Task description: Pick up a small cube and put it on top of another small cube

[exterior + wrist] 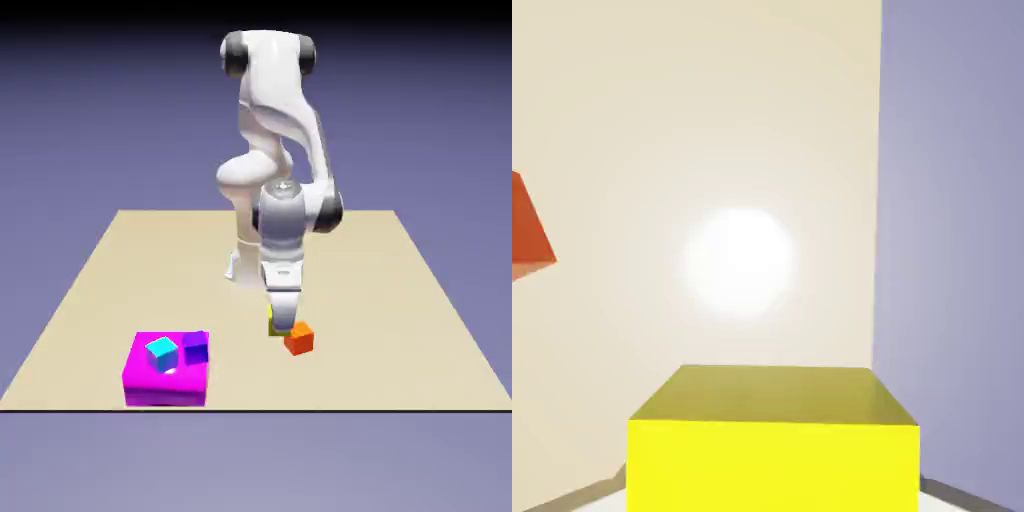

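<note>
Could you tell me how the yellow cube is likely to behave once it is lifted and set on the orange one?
The yellow cube looks rigid and flat-sided, so it probably won't roll or sag in the gripper. The orange cube is equally small, so an off-centre placement could tip off.

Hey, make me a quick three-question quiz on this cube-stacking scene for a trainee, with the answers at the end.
1. True or false: the yellow cube already sits on the orange cube.
2. Which two cubes rest on the magenta block? A) cyan and purple B) yellow and orange C) cyan and orange
3. Fill in: the claw is shut on the ______ cube.

Key
1. False. The orange cube stands on the table with nothing on top; in the hand view it shows off to the left of the gripped yellow one.
2. A. The cyan cube and purple cube sit on the block.
3. Yellow.
</note>
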